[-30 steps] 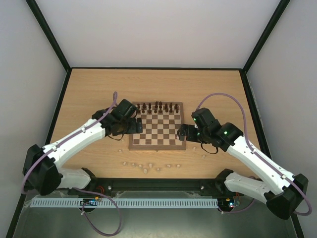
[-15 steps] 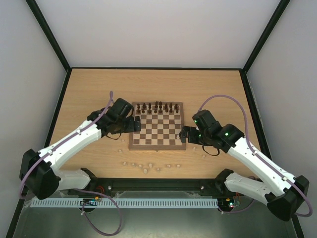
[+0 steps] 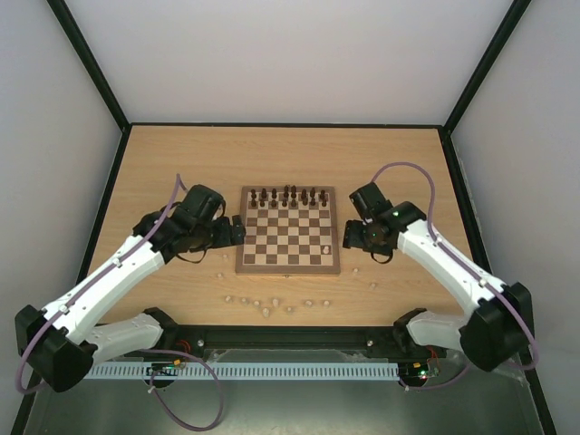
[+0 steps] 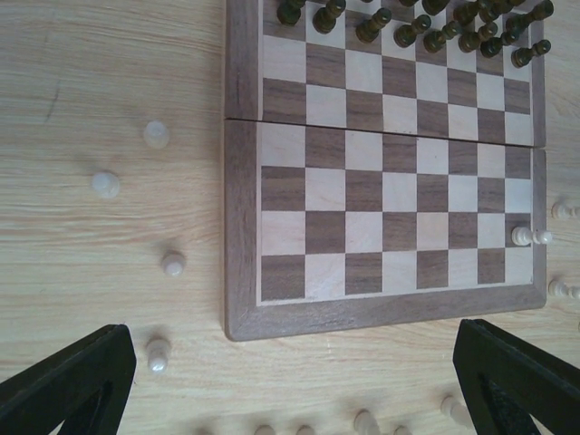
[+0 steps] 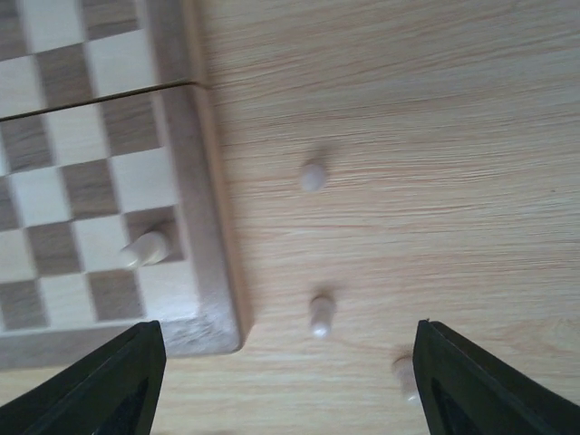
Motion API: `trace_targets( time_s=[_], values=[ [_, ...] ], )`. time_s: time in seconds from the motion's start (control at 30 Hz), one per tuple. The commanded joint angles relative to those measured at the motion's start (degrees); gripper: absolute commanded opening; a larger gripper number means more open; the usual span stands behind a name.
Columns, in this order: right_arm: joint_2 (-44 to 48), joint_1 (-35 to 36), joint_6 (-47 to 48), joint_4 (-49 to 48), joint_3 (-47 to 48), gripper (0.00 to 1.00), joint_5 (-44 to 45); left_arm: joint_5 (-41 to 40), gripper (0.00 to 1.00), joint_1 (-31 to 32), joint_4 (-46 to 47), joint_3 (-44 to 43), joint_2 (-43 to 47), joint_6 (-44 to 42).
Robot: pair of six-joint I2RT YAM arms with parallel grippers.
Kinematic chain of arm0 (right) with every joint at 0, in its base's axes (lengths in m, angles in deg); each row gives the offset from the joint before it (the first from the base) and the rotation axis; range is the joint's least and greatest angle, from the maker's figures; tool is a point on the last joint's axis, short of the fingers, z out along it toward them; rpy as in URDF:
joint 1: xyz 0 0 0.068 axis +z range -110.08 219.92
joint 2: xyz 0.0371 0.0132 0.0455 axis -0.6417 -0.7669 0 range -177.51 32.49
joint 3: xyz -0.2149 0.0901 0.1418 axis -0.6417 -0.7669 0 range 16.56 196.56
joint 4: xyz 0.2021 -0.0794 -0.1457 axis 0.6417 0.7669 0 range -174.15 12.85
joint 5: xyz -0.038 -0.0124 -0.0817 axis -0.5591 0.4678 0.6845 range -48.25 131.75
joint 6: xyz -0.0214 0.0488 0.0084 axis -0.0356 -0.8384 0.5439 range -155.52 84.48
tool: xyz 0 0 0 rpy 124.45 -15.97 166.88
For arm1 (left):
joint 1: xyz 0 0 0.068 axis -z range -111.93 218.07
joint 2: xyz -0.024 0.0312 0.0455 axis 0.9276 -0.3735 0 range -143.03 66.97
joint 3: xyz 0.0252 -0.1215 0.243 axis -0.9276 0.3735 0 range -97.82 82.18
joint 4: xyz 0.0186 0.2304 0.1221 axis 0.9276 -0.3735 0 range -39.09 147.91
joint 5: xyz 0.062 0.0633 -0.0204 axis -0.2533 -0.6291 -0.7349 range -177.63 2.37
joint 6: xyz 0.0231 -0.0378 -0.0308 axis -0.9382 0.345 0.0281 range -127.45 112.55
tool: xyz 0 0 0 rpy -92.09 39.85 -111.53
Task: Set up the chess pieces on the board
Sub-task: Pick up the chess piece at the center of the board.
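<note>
Hovering just right of the board (image 3: pixel 288 268), the right gripper (image 5: pixel 285 367) is hanging open and empty above loose cream chess pieces (image 5: pixel 319 315) on the table (image 3: pixel 163 172), likely lining up a pick, while the left gripper (image 4: pixel 294 362) is sitting wide open off the left edge.

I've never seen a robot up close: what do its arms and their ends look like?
The left arm and right arm have white tubular links, chunky black joints and black bases. A thin purple cable loops along each. The left tool and right tool are black, with two wedge-shaped fingers. A green light glows on the right arm.
</note>
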Motion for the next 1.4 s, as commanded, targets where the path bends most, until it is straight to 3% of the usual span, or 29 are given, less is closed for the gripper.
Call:
trace_targets(
  time_s=[0.0, 0.33, 0.83, 1.1, 1.37],
  values=[
    [-5.7, -5.0, 5.7, 1.6, 0.5, 0.74, -1.9, -0.2, 0.99, -0.5, -5.3, -1.6, 2.1, -1.7],
    [-19.2, -7.3, 8.4, -2.3, 2.7, 0.50, -6.6, 2.1, 0.99, -1.9, -3.3, -1.4, 1.9, -5.5],
    [-27.5, -7.4, 8.7, -3.1, 5.1, 0.42, -1.5, 6.1, 0.99, -3.4, -0.5, 0.7, 3.2, -6.5],
    [-29.1, -8.0, 9.2, -4.5, 5.2, 0.41, -2.0, 4.9, 0.99, -3.5, -4.7, -0.6, 6.8, -5.1],
    [-29.2, -8.9, 10.0, -6.6, 4.6, 0.32, -2.4, 4.2, 0.99, -3.5, -6.9, -0.6, 8.6, -4.7]
  ],
)
